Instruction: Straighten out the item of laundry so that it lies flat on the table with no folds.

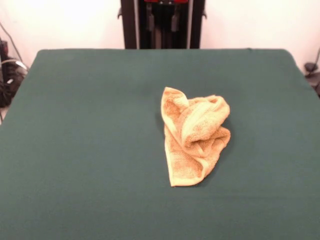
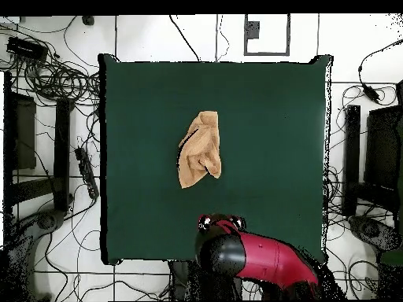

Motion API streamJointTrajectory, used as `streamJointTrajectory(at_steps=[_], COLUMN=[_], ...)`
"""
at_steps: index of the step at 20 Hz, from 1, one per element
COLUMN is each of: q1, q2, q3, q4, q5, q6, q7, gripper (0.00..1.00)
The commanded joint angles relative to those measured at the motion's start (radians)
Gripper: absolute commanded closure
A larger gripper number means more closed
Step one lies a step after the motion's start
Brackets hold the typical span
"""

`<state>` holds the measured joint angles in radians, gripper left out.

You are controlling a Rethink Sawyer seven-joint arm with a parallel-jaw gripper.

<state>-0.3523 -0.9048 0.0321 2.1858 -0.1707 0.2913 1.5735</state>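
Note:
The orange-tan towel (image 1: 192, 137) lies crumpled a little right of the middle of the dark green table (image 1: 80, 150). Its upper part is rolled and folded over itself, and one flatter corner points toward the near edge. No label shows. In the overhead view the towel (image 2: 200, 149) is a bunched, elongated heap near the middle of the table (image 2: 275, 118). The red and black arm is drawn back over the table's bottom edge, and its end with the gripper (image 2: 214, 225) is well clear of the towel. The front view shows the gripper's fingers at the top.
The robot's pedestal (image 1: 162, 22) stands behind the table's far edge. Cables and black stands (image 2: 47, 79) lie on the floor around the table. Dark equipment (image 2: 378, 157) stands at the right of the overhead view.

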Motion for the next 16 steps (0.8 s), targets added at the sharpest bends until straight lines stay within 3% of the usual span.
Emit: streamJointTrajectory(at_steps=[1, 16], q1=[0.050, 0.139], q2=[0.044, 0.042], q3=[0.122, 0.081], q4=[-0.086, -0.168], q5=[-0.026, 0.027], q6=[-0.019, 0.094], q7=[0.071, 0.104], gripper=[0.00, 0.00])
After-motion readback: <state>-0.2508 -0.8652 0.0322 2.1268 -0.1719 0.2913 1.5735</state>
